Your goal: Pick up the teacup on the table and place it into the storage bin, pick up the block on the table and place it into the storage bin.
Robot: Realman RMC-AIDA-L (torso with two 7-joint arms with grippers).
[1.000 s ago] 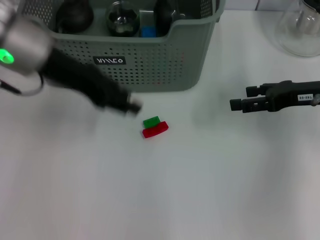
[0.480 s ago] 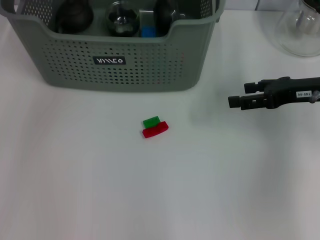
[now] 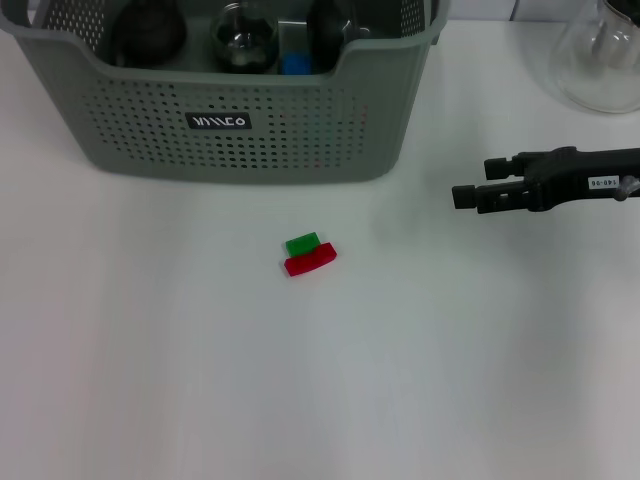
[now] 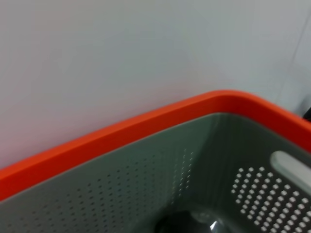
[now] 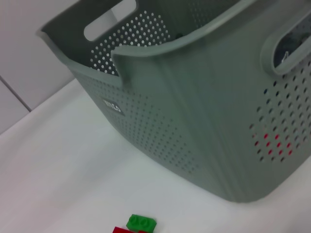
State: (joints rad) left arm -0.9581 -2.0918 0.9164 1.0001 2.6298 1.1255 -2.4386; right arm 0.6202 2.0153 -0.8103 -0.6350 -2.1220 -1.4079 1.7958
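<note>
The block [image 3: 310, 253], a green brick joined to a red one, lies on the white table in front of the storage bin [image 3: 250, 135]. The right wrist view also shows the block [image 5: 141, 223] below the storage bin [image 5: 194, 121]. No teacup stands on the table. Dark round vessels [image 3: 148, 35] sit inside the bin, and I cannot tell which one is a teacup. My right gripper [image 3: 475, 183] hovers open to the right of the block, well apart from it, with nothing held. My left gripper is out of view; its wrist camera looks at a perforated basket wall with an orange rim [image 4: 146, 121].
A clear glass flask [image 3: 600, 55] stands at the back right corner. A small blue item [image 3: 296, 64] sits among the vessels in the bin. White table surface [image 3: 300, 380] stretches around and in front of the block.
My left arm, which hung in front of the bin a second ago, has left the head view. The right gripper has drifted slightly left and toward the back.
</note>
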